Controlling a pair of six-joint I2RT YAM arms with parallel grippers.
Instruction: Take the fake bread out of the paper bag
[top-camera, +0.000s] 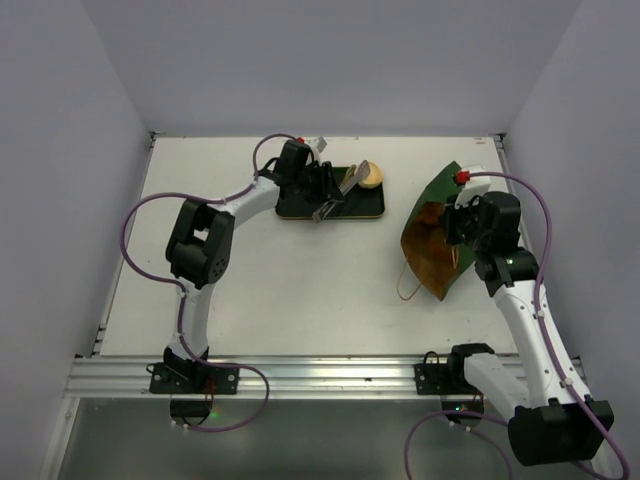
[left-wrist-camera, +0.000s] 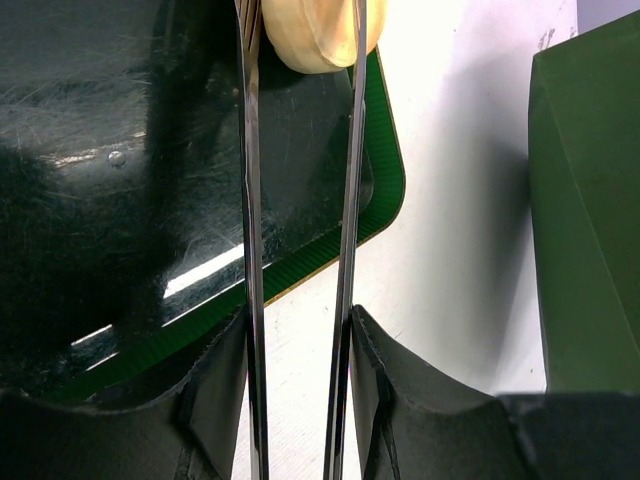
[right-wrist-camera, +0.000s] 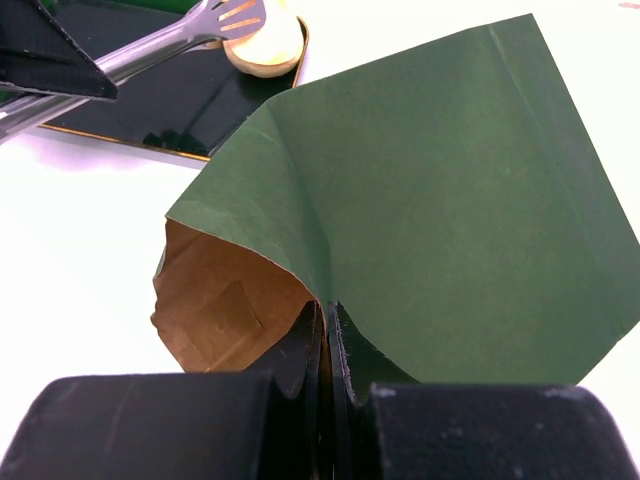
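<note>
A tan round bun of fake bread (top-camera: 372, 177) (left-wrist-camera: 315, 35) (right-wrist-camera: 265, 45) lies at the right end of the flat dark green tray (top-camera: 365, 212) (left-wrist-camera: 100, 150). Metal tongs (top-camera: 345, 188) (left-wrist-camera: 350, 200) (right-wrist-camera: 150, 50) reach to it, their tips at the bun's left edge. My left gripper (top-camera: 322, 192) (left-wrist-camera: 298, 330) is opening around the tongs' two arms, which stand a little apart. The paper bag (top-camera: 435, 230) (right-wrist-camera: 450, 200) (left-wrist-camera: 590, 220) lies tipped, its brown inside showing. My right gripper (top-camera: 455, 228) (right-wrist-camera: 327, 310) is shut on the bag's rim. No bread shows inside the bag.
The tray sits at the back middle of the white table (top-camera: 300, 290). The bag's twine handle (top-camera: 405, 290) trails toward the front. Pale walls close in the left, right and back sides.
</note>
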